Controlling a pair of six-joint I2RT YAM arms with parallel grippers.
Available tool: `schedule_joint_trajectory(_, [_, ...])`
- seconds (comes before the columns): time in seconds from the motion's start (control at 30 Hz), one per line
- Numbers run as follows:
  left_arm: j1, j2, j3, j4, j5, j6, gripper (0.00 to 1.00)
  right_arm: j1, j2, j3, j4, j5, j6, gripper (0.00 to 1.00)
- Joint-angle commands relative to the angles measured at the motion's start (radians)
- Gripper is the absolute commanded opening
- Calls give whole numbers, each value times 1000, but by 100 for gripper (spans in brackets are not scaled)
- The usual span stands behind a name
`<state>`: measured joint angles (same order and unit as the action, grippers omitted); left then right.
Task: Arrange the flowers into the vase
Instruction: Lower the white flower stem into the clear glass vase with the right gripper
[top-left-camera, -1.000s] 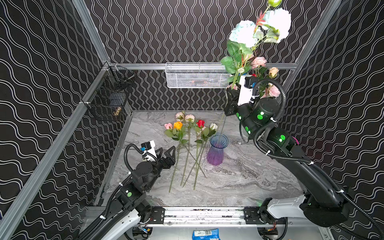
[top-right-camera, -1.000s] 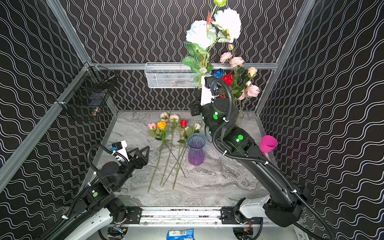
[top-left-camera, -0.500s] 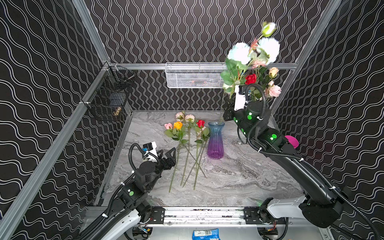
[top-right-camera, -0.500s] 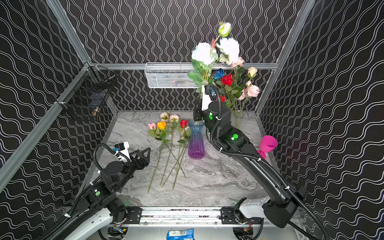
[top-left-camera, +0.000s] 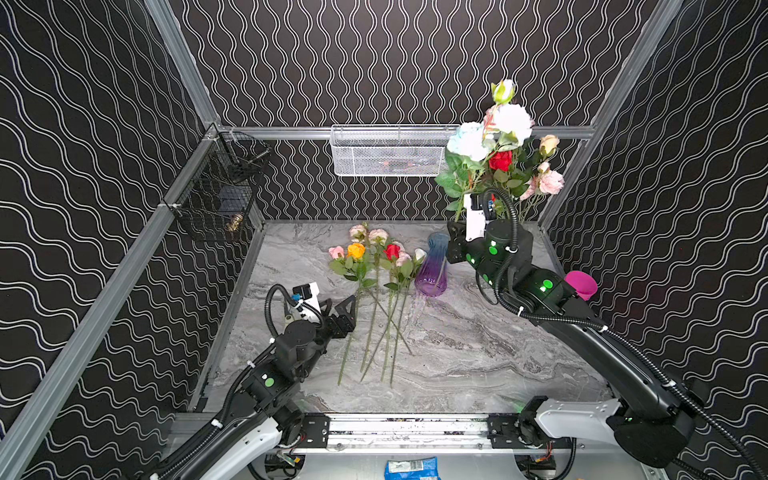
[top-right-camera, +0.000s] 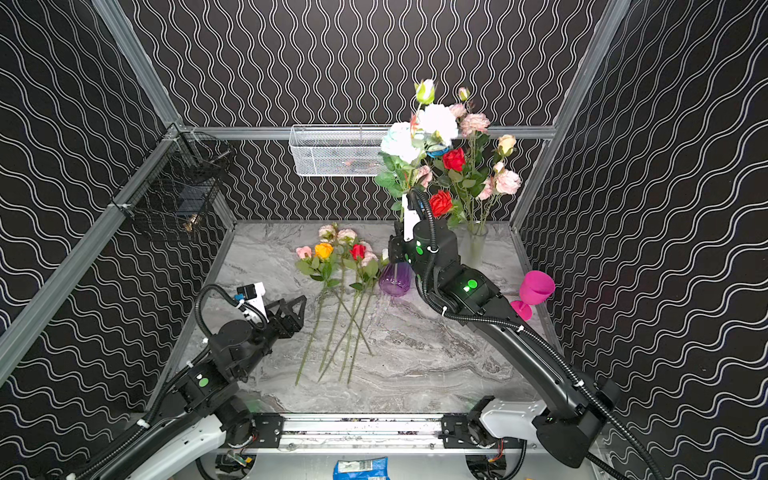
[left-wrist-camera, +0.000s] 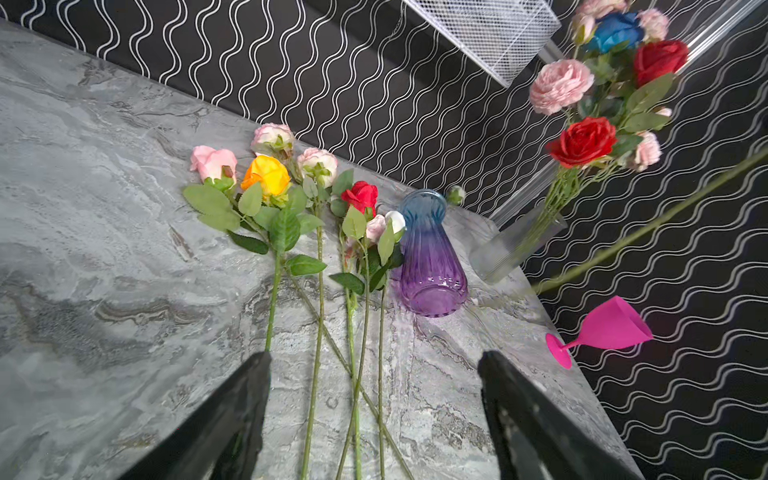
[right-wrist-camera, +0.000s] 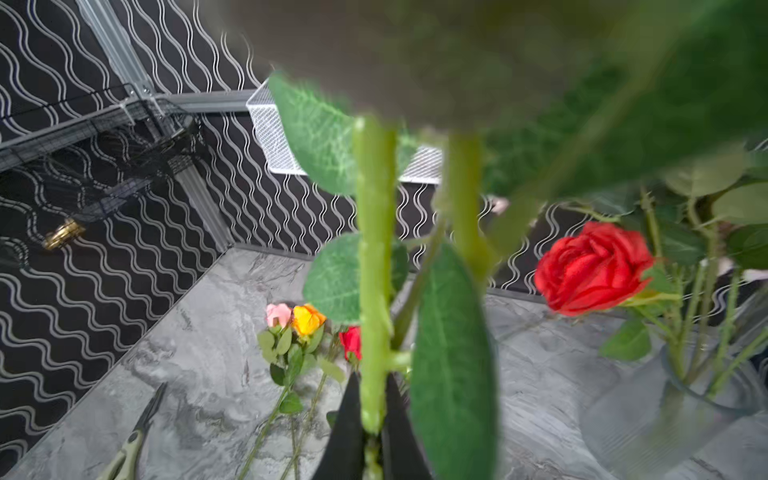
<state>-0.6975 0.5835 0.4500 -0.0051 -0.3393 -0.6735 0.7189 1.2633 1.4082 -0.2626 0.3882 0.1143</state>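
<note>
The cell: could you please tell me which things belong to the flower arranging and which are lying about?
Job: loose flowers, purple vase, white-bloomed stem in right gripper, likely the bouquet in the clear vase.
Lying about: pink goblet, green shears, white mesh basket, black wire basket.

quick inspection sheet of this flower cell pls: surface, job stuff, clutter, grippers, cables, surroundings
surface: grey marbled tabletop, no spills seen
job's things: purple vase tipped over; loose flowers lying flat beside it; white-bloomed stem held aloft
clutter: clear vase of flowers in the far corner; pink goblet at the right edge; shears on the tabletop; blue packet below the front rail
grippers: left gripper open, empty, beside the loose stems; right gripper shut on white-bloomed stem
cables: conduits looped at both wrists, no snag seen
surroundings: patterned walls; white mesh basket; black wire basket
</note>
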Motion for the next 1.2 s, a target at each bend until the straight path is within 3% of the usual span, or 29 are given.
schedule_joint_trajectory(0.0, [1, 61, 13, 45, -7, 3, 82, -3, 10, 8, 5, 17, 21, 0])
schedule_joint_trajectory(0.2, [1, 121, 37, 43, 0, -8, 82, -3, -16, -80, 22, 4, 35, 0])
schedule_joint_trajectory(0.5, [1, 52, 16, -97, -72, -62, 83, -2, -66, -229, 29, -48, 108, 0])
schedule_joint_trajectory(0.8, [1, -15, 65, -205, -119, -57, 83, -3, -115, -258, 42, -41, 110, 0])
schedule_joint_trajectory(1.0, [1, 12, 105, -273, -114, -64, 83, -18, -62, -248, -4, -21, 113, 0])
schedule_joint_trajectory(1.17, [1, 16, 108, -285, -117, -62, 83, -93, -21, -245, -79, -25, 144, 0])
